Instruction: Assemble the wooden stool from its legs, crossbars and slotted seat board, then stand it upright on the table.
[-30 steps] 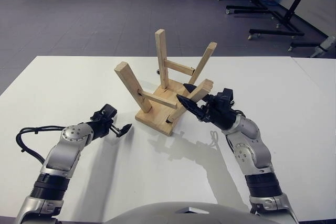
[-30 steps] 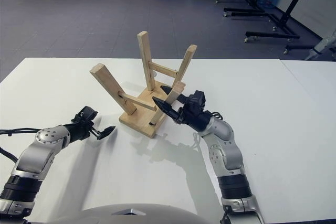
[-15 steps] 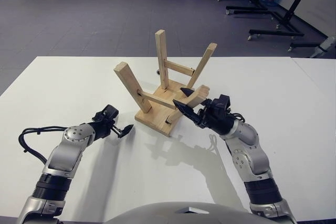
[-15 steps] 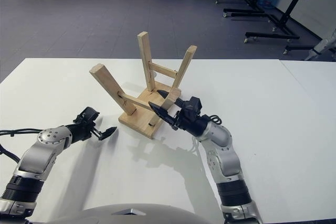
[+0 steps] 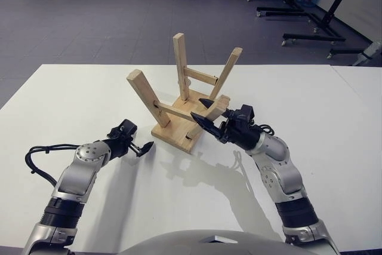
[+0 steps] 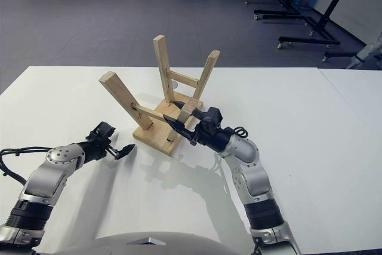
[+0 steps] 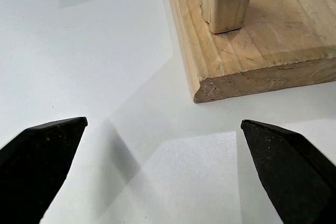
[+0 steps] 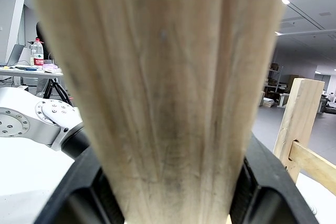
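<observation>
The wooden stool (image 5: 179, 97) lies upside down on the white table (image 5: 77, 94), its seat board (image 5: 173, 137) flat and its legs pointing up and splayed. Crossbars join the legs. My right gripper (image 5: 196, 107) is shut on the near right leg (image 5: 218, 106), one finger on each side; that leg (image 8: 163, 77) runs between the black fingers (image 8: 73, 195) in the right wrist view. My left gripper (image 5: 141, 146) hovers low over the table just left of the board's near corner (image 7: 199, 90), open, with nothing between its fingertips (image 7: 47, 140).
White tabletop lies free on both sides of the stool and in front of it. A seam between two tables (image 5: 349, 88) runs at the far right. Beyond the far table edge is grey floor with wheeled black stands (image 5: 310, 28).
The right gripper has slid left along with the leg, and the whole stool has shifted slightly left. The left gripper has crept right, closer to the seat board.
</observation>
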`<action>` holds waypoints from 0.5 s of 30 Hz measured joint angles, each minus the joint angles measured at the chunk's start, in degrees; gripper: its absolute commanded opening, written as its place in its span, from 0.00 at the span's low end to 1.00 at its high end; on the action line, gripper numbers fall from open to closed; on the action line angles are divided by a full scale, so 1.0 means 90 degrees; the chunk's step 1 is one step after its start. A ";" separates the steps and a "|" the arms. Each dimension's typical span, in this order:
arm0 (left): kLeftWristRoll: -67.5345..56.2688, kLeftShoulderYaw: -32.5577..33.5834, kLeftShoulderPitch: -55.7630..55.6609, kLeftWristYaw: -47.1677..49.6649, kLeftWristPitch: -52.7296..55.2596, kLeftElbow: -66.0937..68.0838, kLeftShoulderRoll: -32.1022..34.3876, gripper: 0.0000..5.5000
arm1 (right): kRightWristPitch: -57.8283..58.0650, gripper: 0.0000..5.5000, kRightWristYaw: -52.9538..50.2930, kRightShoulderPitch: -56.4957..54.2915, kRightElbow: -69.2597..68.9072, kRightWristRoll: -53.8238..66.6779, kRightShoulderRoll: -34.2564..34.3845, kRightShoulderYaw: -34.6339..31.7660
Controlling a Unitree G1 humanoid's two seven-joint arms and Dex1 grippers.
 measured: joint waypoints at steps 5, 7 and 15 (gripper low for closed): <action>0.0051 -0.0025 -0.0113 0.0002 0.0006 -0.0064 0.0000 0.98 | 0.0144 0.37 -0.0088 -0.0106 0.0017 -0.0003 -0.0004 0.0094; 0.0080 -0.0080 -0.0155 0.0002 0.0012 -0.0123 0.0000 0.98 | 0.0241 0.37 -0.0144 -0.0184 0.0026 -0.0013 -0.0007 0.0136; 0.0106 -0.0108 -0.0168 -0.0009 0.0072 -0.0319 0.0011 0.98 | 0.0336 0.37 -0.0247 -0.0244 -0.0001 -0.0109 -0.0071 0.0225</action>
